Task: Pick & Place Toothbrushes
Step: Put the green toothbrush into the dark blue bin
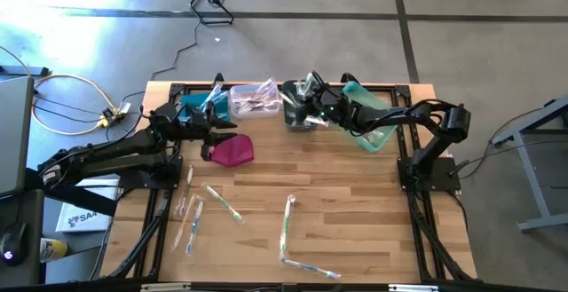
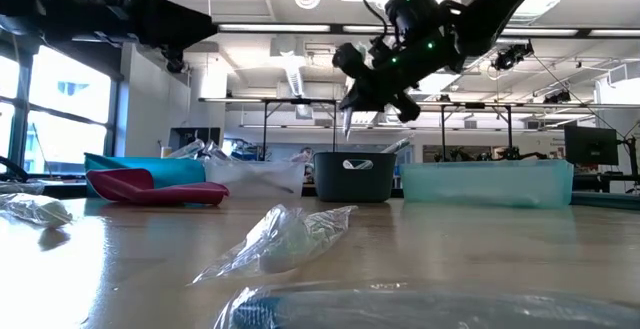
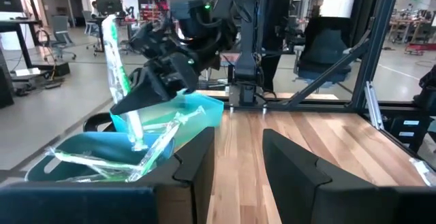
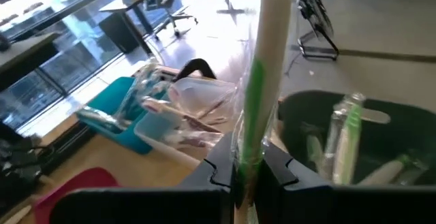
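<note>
- The right pincer point(image 4: 246, 173) is clamped on a green-and-white wrapped toothbrush point(image 4: 262, 81), above the dark grey plastic bin point(image 4: 402, 125) at the bench's point(image 1: 355, 230) far edge.
- The toothbrush's upper end is cut off.
- The left pincer point(image 3: 235, 159) gapes empty near the blue bin point(image 3: 102, 152).
- Loose toothbrushes point(image 1: 191, 221) lie blurred on the near bench.

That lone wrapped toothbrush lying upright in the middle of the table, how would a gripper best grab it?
Judging from the high view, take the toothbrush around mid-handle, coming straight down from above with the fingers either side of its long axis. It lies flat and thin, with bare wood on both sides, so a side approach would probably just push it along.
</note>
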Controlling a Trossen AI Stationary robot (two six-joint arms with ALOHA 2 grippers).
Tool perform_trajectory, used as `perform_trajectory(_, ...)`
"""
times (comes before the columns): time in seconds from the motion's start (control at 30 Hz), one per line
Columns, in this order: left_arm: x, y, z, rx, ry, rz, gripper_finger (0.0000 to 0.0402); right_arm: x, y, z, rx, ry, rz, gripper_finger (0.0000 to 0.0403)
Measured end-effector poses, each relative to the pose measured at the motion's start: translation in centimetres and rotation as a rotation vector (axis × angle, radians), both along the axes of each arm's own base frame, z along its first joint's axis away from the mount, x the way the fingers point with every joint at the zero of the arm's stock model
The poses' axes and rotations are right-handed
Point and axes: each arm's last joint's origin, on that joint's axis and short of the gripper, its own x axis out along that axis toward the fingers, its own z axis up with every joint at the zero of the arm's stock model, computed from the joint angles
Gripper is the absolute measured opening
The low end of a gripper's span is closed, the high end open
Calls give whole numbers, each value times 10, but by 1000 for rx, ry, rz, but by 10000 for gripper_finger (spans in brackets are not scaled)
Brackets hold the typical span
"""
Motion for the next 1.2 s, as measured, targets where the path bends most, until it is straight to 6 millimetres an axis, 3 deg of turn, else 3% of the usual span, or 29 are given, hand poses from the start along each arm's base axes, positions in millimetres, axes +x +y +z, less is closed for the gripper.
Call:
perform_trajectory(0.27,0,0,1,6,-6,0,122,-3,-6,-2,39,-20,-52,15)
perform_trajectory(0.63,0,0,1,6,-6,-3,122,12,-13,-37,79,8,-89,15)
perform_trajectory(0.8,0,0,1,6,-6,-2,122,18,-18,-40,105,40,-85,18)
perform_trajectory(1.2,0,0,0,2,2,0,122,17,-19,-39,84,75,-118,95)
